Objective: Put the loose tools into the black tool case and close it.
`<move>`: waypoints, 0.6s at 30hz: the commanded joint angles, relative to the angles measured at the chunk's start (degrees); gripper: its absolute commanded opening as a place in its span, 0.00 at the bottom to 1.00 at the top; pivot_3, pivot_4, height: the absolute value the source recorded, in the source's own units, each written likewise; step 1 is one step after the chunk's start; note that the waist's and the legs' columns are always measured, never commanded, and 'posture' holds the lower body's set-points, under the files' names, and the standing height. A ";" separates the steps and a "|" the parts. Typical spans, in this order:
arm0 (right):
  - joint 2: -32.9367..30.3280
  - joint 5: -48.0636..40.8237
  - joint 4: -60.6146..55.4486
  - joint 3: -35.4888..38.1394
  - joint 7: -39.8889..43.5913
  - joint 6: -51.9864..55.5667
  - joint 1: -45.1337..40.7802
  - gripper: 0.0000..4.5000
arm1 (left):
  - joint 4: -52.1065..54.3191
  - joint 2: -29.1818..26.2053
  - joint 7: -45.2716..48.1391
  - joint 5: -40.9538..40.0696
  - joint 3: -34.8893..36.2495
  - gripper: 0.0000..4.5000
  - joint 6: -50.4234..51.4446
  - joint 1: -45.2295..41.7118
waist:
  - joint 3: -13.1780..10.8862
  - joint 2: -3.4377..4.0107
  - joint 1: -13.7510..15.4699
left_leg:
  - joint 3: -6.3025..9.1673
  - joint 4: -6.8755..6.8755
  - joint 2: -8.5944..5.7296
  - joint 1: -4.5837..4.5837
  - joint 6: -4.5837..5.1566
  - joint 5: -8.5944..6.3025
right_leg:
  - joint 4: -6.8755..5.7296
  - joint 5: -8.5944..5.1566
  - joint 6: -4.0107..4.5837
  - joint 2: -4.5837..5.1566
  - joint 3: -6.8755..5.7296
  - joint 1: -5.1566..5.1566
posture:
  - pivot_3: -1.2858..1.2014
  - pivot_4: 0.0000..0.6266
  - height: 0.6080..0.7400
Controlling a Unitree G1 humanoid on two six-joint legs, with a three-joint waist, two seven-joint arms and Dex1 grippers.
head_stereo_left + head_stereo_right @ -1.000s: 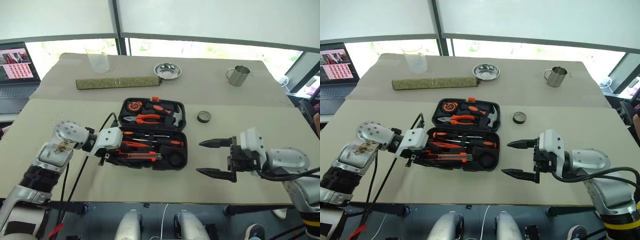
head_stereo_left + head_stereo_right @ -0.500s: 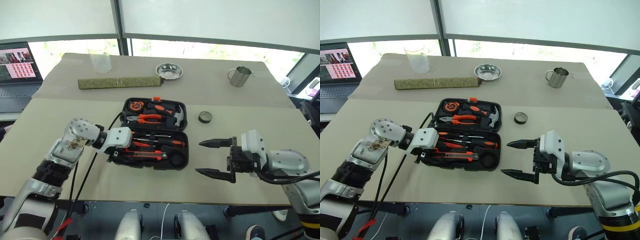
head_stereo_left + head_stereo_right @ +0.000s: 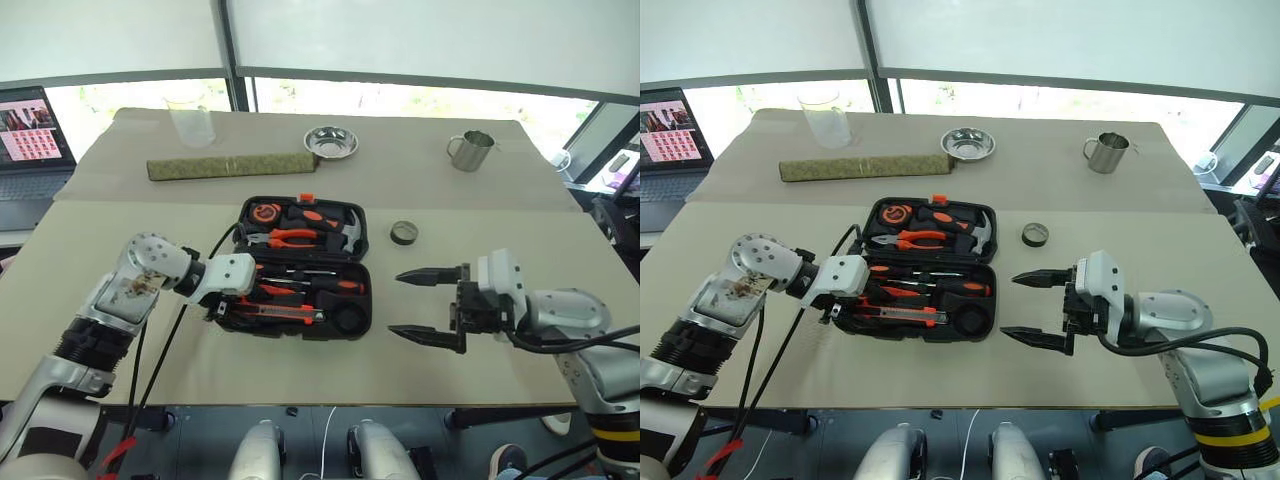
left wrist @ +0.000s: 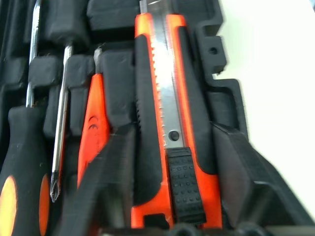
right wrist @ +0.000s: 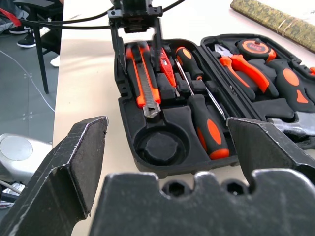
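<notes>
one loose item is left outside: the small dark tape roll (image 3: 404, 233), lying on the beige desk (image 3: 500, 210) just right of the flat black plastic tool case (image 3: 358, 322), which lies open with its lid half on the far side. in the near half the orange-black utility knife (image 4: 170, 123) sits in its moulded slot along the near edge, with the small orange tester pen (image 4: 92, 128) and the two long-shafted screwdrivers with orange-black handles (image 5: 204, 115) in the slots beyond it. the round recess (image 5: 158, 146) at the near right corner is empty, and its shape suggests it is meant for the tape roll.

the left gripper (image 3: 222, 305) hangs at the case's left end, its black fingers (image 4: 106, 182) spread to either side of the knife and apart from it, so it looks to have let go with the knife bedded in its slot. the right gripper (image 3: 425, 306) hovers just right of the case, pointing left toward it, fingers wide apart and holding nothing; the tape roll lies just beyond it on the far side, within easy reach.

the likely next step is to pick up the roll, seat it in the recess, then fold the lid down so the small orange latch (image 3: 311, 197) on its far edge can fasten.
</notes>
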State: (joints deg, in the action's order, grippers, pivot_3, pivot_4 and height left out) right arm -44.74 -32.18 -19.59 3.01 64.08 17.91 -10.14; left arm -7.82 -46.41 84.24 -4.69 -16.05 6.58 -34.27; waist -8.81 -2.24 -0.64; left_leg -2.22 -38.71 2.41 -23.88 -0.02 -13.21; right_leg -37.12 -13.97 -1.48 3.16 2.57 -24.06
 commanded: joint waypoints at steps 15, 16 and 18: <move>3.11 -0.05 0.88 0.42 0.02 -1.37 0.10 1.00 | 0.06 2.41 3.19 -12.69 10.25 0.68 -4.28 5.45 | 0.00 0.00 0.00 | 0.02 -0.09 -0.01 -0.07 0.00 0.00 | -0.05 0.00 0.00 0.02 -0.01 -0.03 | 0.52 0.24 1.00; 3.31 0.13 1.04 0.40 -0.02 -1.57 0.12 1.00 | -0.53 2.96 2.73 -12.36 10.19 0.59 -5.74 6.22 | 0.00 0.00 -0.01 | 0.03 -0.09 0.00 -0.07 0.00 0.00 | -0.05 0.01 0.01 0.01 -0.01 -0.03 | 0.52 0.24 1.00; 3.87 0.75 1.58 0.38 -0.20 -2.40 -0.03 1.00 | -2.13 4.55 1.23 -11.70 9.90 0.43 -7.61 7.17 | 0.00 0.00 0.02 | 0.02 -0.09 0.01 -0.06 0.00 0.00 | -0.05 0.01 0.02 0.01 -0.02 -0.04 | 0.52 0.24 1.00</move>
State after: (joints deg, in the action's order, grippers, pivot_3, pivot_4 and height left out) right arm -41.26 -32.04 -17.79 2.90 63.97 17.59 -9.88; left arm -9.44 -42.67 86.65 -17.28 -6.15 2.16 -26.96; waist -8.81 -2.24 -0.62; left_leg -2.20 -38.82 2.42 -23.95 -0.02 -13.21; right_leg -37.17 -13.96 -1.46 3.17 2.55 -24.09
